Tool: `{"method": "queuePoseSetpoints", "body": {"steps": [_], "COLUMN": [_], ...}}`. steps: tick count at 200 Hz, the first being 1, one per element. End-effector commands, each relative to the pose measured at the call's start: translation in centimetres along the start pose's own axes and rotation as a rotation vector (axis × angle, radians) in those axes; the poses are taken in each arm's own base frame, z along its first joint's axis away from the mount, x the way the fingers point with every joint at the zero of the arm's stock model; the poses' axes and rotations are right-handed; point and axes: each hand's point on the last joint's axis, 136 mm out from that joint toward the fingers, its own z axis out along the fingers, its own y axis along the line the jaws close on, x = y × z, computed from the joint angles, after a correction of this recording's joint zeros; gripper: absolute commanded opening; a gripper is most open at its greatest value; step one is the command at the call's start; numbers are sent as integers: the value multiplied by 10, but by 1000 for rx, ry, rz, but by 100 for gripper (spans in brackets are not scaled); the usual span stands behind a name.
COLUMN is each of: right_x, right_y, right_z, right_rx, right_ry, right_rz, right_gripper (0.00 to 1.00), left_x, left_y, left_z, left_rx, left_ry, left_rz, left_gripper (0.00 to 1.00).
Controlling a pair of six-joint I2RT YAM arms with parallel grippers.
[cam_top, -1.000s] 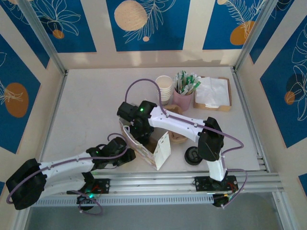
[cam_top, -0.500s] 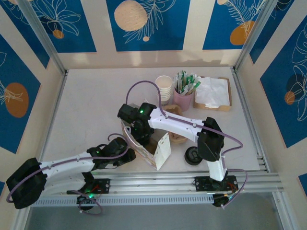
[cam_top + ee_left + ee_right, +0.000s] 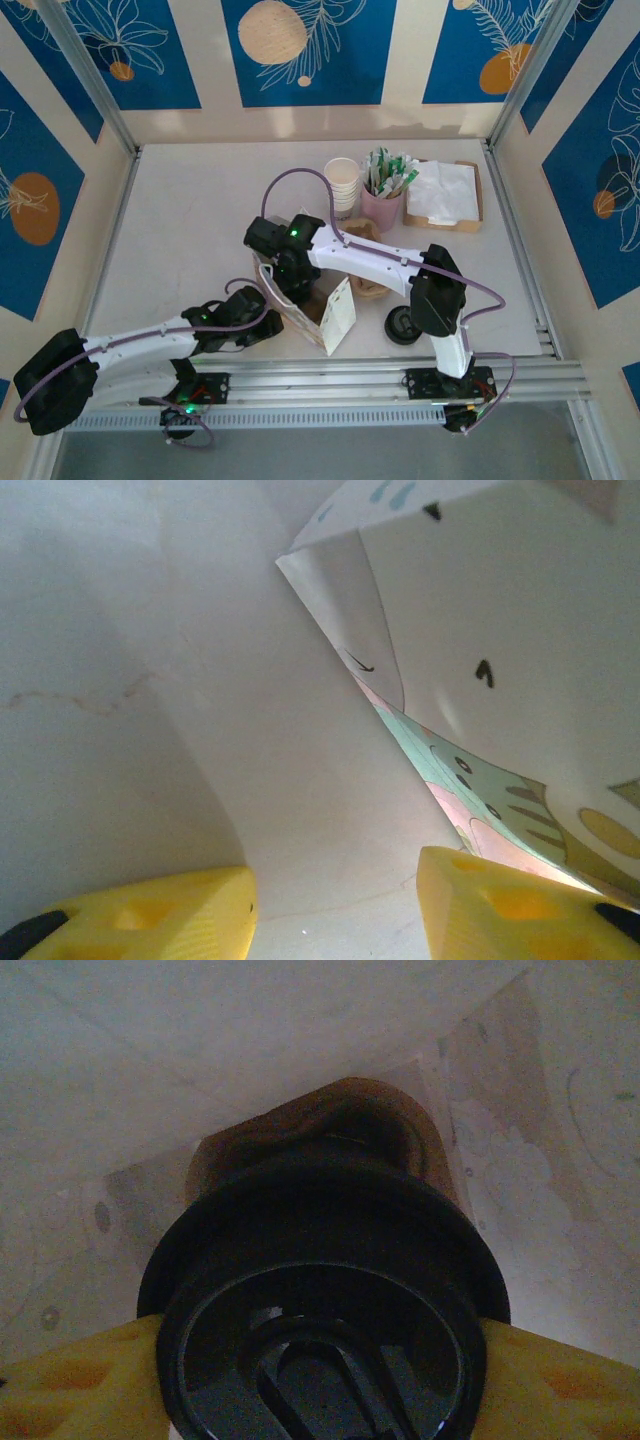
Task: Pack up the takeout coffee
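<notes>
since a second ago the right arm (image 3: 370,262) has stayed put over the paper bag (image 3: 335,318) on the counter (image 3: 190,220). from above, its wrist blocks the bag's mouth; the right wrist view gives us the takeout coffee (image 3: 325,1290) inside the bag, right end effector (image 3: 320,1380) clamped on it. left end effector (image 3: 335,910) sits low beside the bag, fingers apart.

The takeout coffee (image 3: 320,1300) is showing smooth, faintly glossy black plastic on top; around it the paper bag (image 3: 500,600) is looking matt, and beneath it the tabletop (image 3: 190,220) is looking smooth, matt white
</notes>
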Motion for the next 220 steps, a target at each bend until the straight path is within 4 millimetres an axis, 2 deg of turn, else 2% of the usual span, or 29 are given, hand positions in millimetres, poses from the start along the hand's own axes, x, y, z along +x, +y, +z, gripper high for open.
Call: {"method": "queuePoseSetpoints", "body": {"steps": [1,31,62,101,166,220], "right_x": [26,1,-11,-15,-16,-17], "right_y": [-2,-3,-3,-4,-5,-6], "right_z": [24,-2,-22,-35,-48,-73], "right_rx": [36,2,-13,-3,1,-17], "right_ry": [138,34,-20,-53,-57,-103], "right_rz": [32,68,83,90,95,97], "right_gripper": [56,62,71,77,81,85], "left_x": [-31,-33,-37,-40,-48,-52], "left_y": [-13,-7,1,2,6,4], "left_z": [6,1,-8,-15,-21,-24], "left_rx": [49,23,-15,-26,-70,-80], "left_ry": [-168,-183,-212,-233,-268,-284], "left_rz": [-2,-7,-8,-8,8,18], "left_gripper": [50,50,50,49,49,49]}}
